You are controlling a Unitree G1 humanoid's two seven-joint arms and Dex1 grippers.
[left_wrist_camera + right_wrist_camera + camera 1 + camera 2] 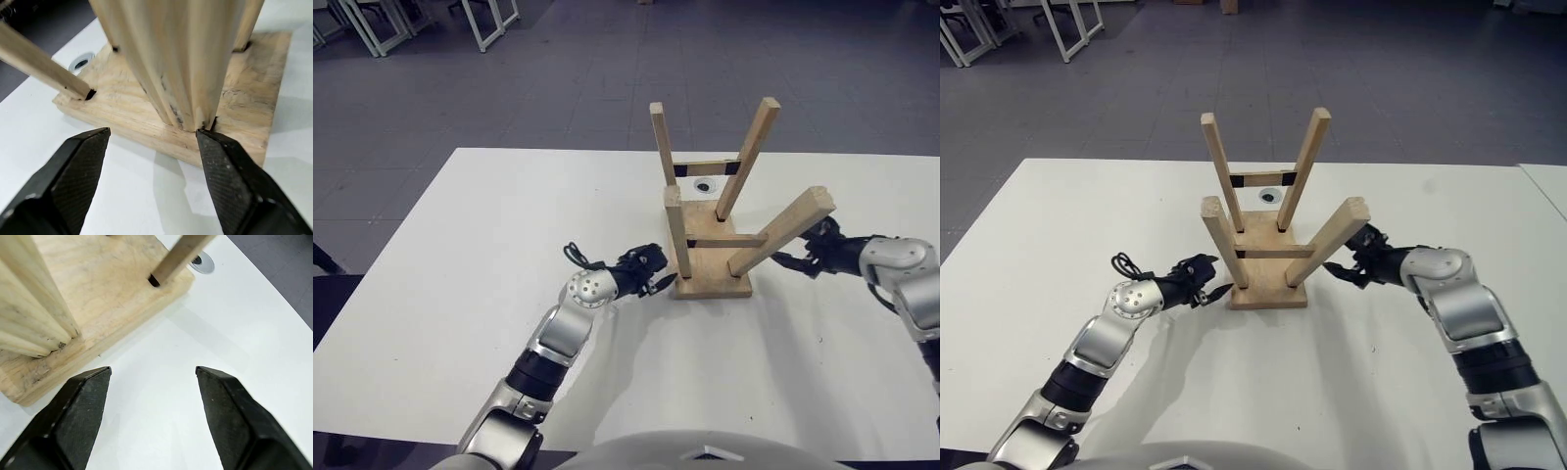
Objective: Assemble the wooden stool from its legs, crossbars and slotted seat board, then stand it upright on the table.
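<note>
Wooden stool [1273, 253], square legs [1219, 166], grainy seat board [1268, 284]

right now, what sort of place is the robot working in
Likely a lab or workshop room: a white worktable with the upturned stool, bare grey floor, and white metal furniture frames behind.

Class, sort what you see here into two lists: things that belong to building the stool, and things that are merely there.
Belongs to the job: seat board, four legs standing in it, two crossbars, open left gripper, open right gripper, table.

Merely there: round grommet in the table top, white furniture frames on the floor behind.
</note>
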